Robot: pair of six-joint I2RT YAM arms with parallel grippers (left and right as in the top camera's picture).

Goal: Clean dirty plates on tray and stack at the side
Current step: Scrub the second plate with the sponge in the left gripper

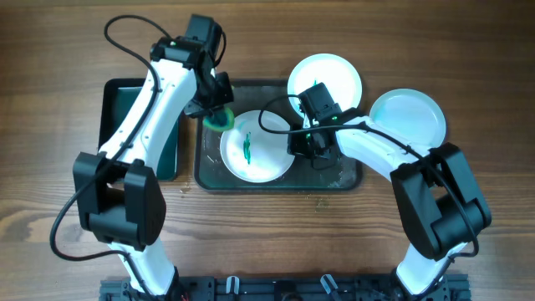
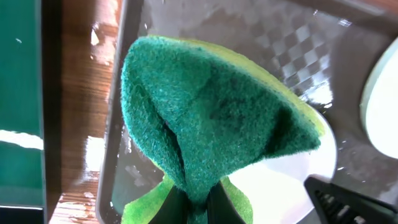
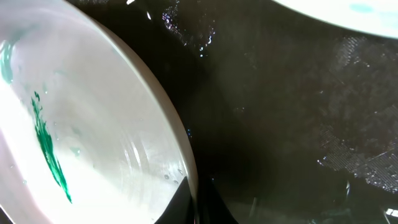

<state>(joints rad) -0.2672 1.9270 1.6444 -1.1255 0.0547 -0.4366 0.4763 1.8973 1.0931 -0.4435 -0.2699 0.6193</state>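
A white plate (image 1: 255,149) with a green-teal smear lies in the large dark tray (image 1: 209,174). My right gripper (image 1: 299,150) is shut on this plate's right rim; the right wrist view shows the fingers (image 3: 198,202) pinching the rim of the plate (image 3: 93,124). My left gripper (image 1: 213,107) is shut on a green sponge (image 1: 220,119) held over the plate's upper left edge; the folded sponge (image 2: 211,118) fills the left wrist view. A second plate (image 1: 328,73) sits at the tray's back right. A third, plain white plate (image 1: 407,117) lies on the table to the right.
A smaller dark green tray (image 1: 125,100) lies left of the large tray, partly under my left arm. The large tray's floor (image 3: 280,124) is wet. Bare wooden table lies in front of the trays.
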